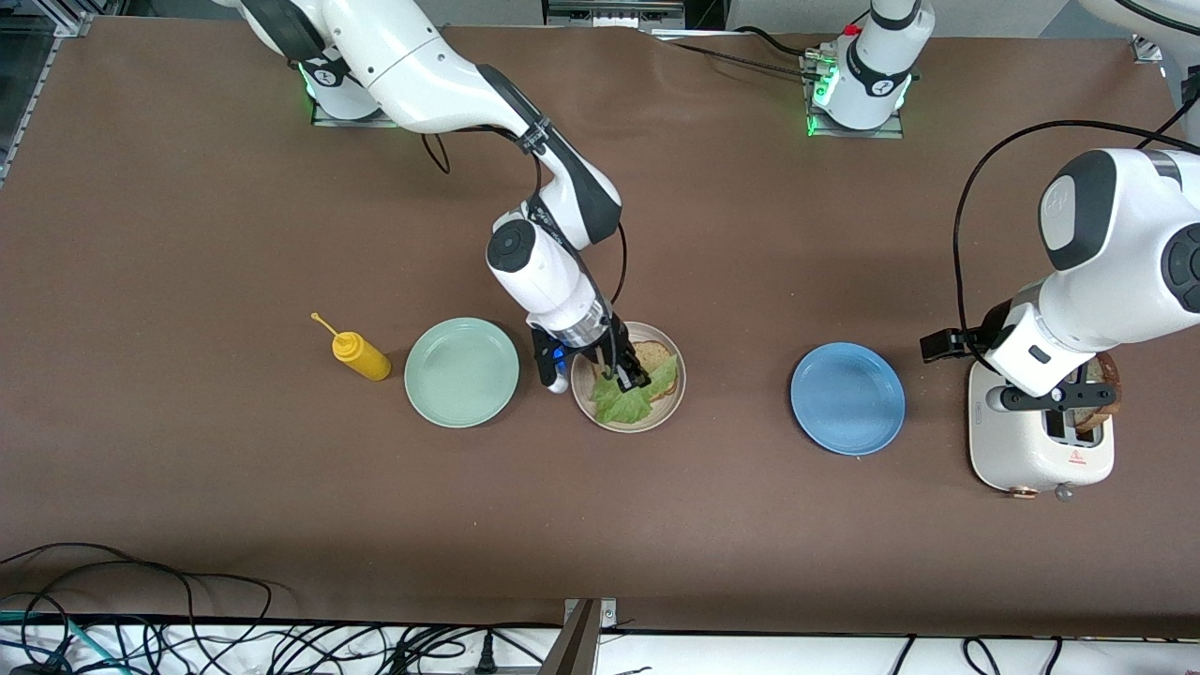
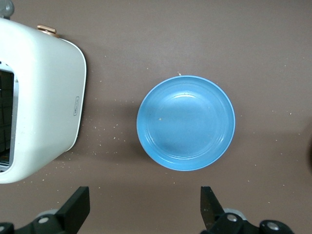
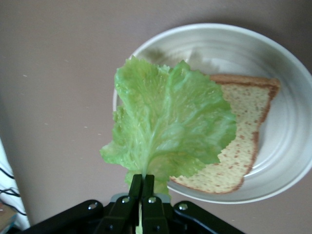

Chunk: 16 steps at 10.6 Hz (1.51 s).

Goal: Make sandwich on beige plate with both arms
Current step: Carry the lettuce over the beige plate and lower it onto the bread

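While we are looking across the bench (image 1: pixel 187 234) from the front camera, the toaster (image 1: pixel 1031 450) is sitting nearest to us, at the left arm's end. We are seeing a slice of brown bread (image 1: pixel 1102 398) standing up out of it. The left gripper (image 2: pixel 145 207) is hanging above this area with its fingers (image 2: pixel 78 204) spread wide apart and holding nothing; in its wrist view the toaster (image 2: pixel 44 97) and the blue plate (image 2: pixel 185 123) are lying side by side below it.

A little farther from us, the plates are lying in a row: the blue plate (image 1: pixel 847 398) toward the left arm's end, the beige plate (image 1: pixel 675 389) in the middle and the green plate (image 1: pixel 461 372) just beside it toward the right arm's end. A yellow squeeze bottle (image 1: pixel 361 354) is lying on its side next to the green plate.

On the beige plate (image 3: pixel 287 146) one slice of toast (image 3: pixel 243 141) is resting flat. The right gripper (image 1: pixel 626 375) is reaching down over this plate, its fingers (image 3: pixel 138 200) pressed together on the stem end of a lettuce leaf (image 3: pixel 170 122). We are seeing the leaf draping partly over the toast and partly past the plate's rim.

Farthest from us, the two arm bases are standing along the bench edge.
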Motion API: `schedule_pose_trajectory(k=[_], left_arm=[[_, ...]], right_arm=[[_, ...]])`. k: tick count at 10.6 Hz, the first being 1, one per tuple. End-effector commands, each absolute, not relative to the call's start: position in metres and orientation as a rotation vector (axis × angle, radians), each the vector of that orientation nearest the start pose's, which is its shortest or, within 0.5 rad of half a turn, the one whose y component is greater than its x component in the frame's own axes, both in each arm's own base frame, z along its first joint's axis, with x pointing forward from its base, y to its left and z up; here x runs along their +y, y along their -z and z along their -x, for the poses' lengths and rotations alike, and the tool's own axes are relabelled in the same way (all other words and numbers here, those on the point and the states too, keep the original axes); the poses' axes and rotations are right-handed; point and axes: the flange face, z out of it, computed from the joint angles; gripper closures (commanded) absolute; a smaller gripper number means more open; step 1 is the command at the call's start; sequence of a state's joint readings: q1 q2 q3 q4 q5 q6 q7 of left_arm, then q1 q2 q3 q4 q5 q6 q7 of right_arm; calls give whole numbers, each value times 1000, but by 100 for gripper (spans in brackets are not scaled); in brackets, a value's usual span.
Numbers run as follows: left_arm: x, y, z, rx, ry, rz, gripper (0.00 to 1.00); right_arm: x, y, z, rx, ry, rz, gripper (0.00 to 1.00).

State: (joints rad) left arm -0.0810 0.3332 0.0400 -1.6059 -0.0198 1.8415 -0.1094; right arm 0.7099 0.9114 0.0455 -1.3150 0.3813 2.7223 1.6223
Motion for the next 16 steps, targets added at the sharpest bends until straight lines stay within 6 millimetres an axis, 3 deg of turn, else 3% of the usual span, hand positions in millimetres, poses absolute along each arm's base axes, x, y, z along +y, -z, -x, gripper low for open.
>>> schedule_pose_trajectory(k=[1,3,4,5,7,9,11,14,16], left_arm=[[-29,-433,-646,-102,-154,3106,0],[-28,-433,-646,-106,-154,3104,0],[-28,-432,-646,-106,-156,3104,0],[-29,-430,-646,-105,-161,3105,0],[-29,-430,-646,-102,-161,3105,0],[-27,-431,-647,-106,-158,3103,0],[-26,-431,-647,-112,-159,3104,0],[-19,-431,-647,-120,-158,3102,0],[-14,-433,-647,-129,-154,3101,0]], right_arm=[[519,-226,-578,1448,-63,2266,100],[519,-222,-574,1438,-59,2319,100],[517,-224,-576,1444,-60,2319,34],[519,-230,-577,1437,-53,2316,0],[515,-249,-581,1443,-65,2325,0],[508,-281,-588,1443,-58,2333,0],[488,-314,-600,1452,-31,2369,0],[466,-350,-598,1348,99,2612,0],[443,-377,-594,1164,124,2842,0]])
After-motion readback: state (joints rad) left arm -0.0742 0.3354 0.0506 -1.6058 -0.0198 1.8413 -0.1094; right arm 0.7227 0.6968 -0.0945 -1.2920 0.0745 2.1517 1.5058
